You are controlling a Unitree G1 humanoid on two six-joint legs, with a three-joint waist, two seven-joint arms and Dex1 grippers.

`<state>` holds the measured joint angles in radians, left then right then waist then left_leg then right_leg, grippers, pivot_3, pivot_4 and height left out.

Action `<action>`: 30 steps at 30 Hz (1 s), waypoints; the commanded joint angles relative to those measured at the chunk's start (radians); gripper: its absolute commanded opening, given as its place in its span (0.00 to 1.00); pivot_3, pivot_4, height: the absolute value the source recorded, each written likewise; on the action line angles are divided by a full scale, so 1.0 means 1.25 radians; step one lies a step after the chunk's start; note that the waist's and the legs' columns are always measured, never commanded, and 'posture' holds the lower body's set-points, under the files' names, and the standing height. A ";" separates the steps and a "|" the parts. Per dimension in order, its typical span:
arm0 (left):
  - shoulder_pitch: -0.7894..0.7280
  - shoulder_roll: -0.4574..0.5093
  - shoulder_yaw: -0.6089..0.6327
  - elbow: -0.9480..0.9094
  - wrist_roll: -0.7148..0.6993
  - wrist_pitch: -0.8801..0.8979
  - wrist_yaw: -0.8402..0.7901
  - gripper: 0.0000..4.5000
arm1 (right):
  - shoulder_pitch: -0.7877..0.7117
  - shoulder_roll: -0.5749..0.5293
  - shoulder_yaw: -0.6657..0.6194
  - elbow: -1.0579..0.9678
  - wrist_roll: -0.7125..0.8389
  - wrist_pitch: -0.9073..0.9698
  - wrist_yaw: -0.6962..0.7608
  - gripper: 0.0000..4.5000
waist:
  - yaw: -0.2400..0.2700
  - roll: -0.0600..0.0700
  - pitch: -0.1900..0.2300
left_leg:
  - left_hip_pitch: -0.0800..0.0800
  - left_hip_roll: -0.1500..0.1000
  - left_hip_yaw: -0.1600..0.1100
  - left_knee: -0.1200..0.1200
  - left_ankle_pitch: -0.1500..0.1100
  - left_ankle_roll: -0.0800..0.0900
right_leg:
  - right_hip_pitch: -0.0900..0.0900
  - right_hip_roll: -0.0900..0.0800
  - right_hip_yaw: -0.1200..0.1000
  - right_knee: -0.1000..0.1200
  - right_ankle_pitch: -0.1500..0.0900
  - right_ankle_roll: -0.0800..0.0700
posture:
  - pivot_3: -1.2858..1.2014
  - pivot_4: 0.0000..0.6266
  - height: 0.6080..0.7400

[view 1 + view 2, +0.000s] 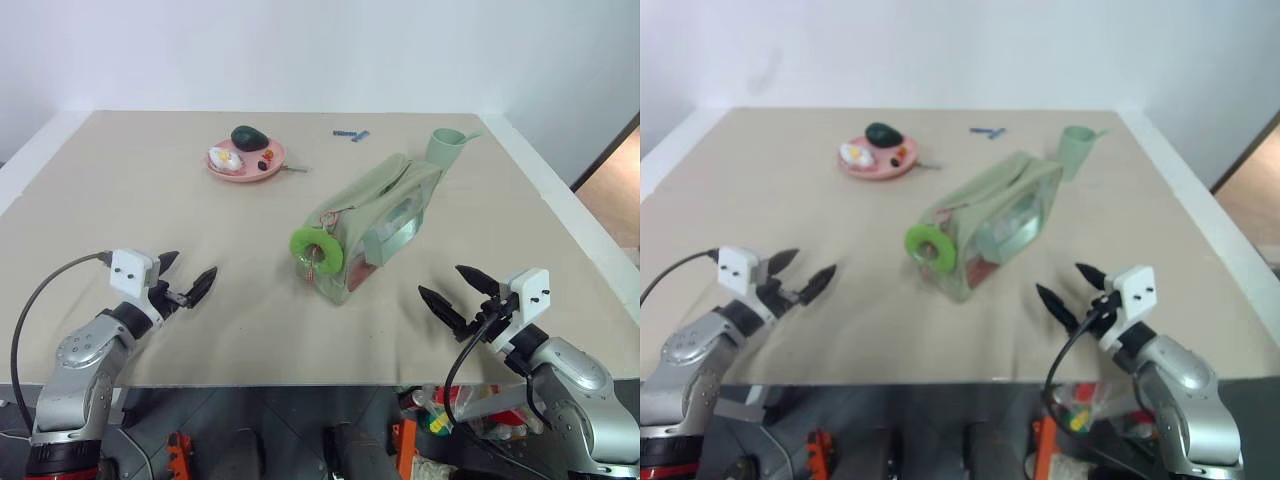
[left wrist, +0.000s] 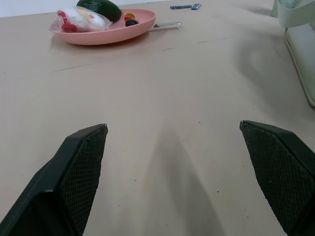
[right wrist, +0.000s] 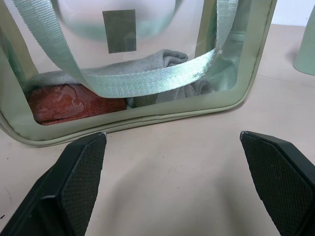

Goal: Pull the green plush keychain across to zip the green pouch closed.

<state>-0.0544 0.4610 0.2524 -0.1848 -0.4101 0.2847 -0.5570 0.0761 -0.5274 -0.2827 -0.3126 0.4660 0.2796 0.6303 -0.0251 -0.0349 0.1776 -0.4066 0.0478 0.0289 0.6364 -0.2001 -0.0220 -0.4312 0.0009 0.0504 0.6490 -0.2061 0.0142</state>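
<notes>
Beige table (image 1: 130,200) against white walls, w/ a doorway gap at the far right edge of the head views. The green pouch (image 1: 385,205) lies mid-table, a bit right of centre, long axis running from its near end diagonally away toward the far right; the green plush keychain (image 1: 316,251) hangs at that near end on a thin reddish cord, so the zip pull looks parked at the start and the top seam reads as not yet closed, tho the zip teeth themselves are too small to check. Judgement: task basically unstarted; everything's left, i.e. brace the pouch, pinch the ring, drag it the full length toward the far end. Left gripper (image 1: 186,280) hovers over bare table at near left, fingers spread wide, nothing between them, well apart from the pouch. Right gripper (image 1: 456,292) sits near right, fingers likewise spread and empty, aimed at the pouch's clear side window; the right wrist view shows the webbing strap (image 3: 147,78) draped across that window, w/ a reddish item and grey fabric inside. Other stuff: pink plate (image 1: 230,172) far-centre w/ a dark avocado (image 1: 249,137), a wrapped snack and small bits; a pale green cup (image 1: 445,148) just beyond the pouch's far end; small blue bits (image 1: 351,134) near the back edge. Nothing blocks the keychain itself; the cup may crowd the end of the pull, & the loose strap could snag a finger.
</notes>
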 commanded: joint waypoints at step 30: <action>-0.285 0.244 -0.095 -0.211 -0.385 0.310 -0.340 0.99 | -0.502 -0.333 0.101 0.202 0.042 0.060 0.354 1.00 | -0.018 -0.003 0.003 | 0.002 0.000 0.002 0.000 0.000 0.001 | 0.000 0.002 0.004 0.000 0.000 0.001 | 0.52 0.24 1.00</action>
<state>-0.3757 0.7662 0.1447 -0.4326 -0.8836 0.6714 -0.9758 -0.5006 -0.9404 -0.2151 -0.1414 0.5774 0.4251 0.9972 -0.0477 -0.0384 0.1815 -0.4046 0.0484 0.0302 0.6368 -0.1999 -0.0213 -0.4311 0.0056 0.0559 0.6485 -0.2055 0.0147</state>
